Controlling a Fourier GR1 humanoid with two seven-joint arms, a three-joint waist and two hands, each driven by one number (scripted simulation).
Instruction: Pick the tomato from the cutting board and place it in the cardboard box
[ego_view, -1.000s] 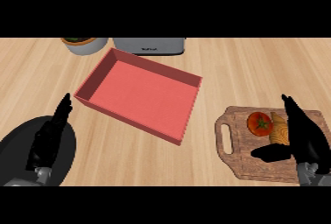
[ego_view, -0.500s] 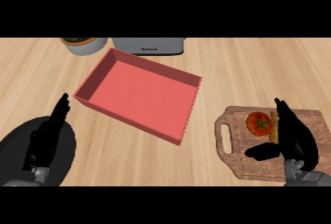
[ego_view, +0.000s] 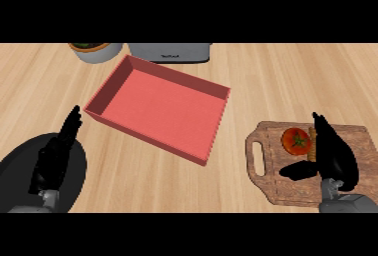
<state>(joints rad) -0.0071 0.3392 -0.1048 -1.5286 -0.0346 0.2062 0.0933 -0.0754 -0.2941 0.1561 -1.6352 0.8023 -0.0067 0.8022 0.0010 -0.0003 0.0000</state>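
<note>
— The right hand (ego_view: 330, 155): where does it stand?

— Over the cutting board (ego_view: 354, 185), fingers straight and pointing away from the robot, thumb (ego_view: 297, 170) spread out toward the board's handle slot. It holds nothing.

— And the tomato (ego_view: 297, 140)?

— On the cutting board, in its far part, just beside the right hand's fingers on the side facing the box. Whether they touch, I cannot tell.

— The box?

— A red open box (ego_view: 159, 107), well apart from the cutting board across bare wooden counter (ego_view: 295, 80), nothing in it.

— The left hand (ego_view: 55, 155)?

— Open, fingers up, resting beyond the box from the board.

— Anything else?

— Past the box's far corner, a grey appliance (ego_view: 170, 51) and a pot (ego_view: 95, 51).
</note>
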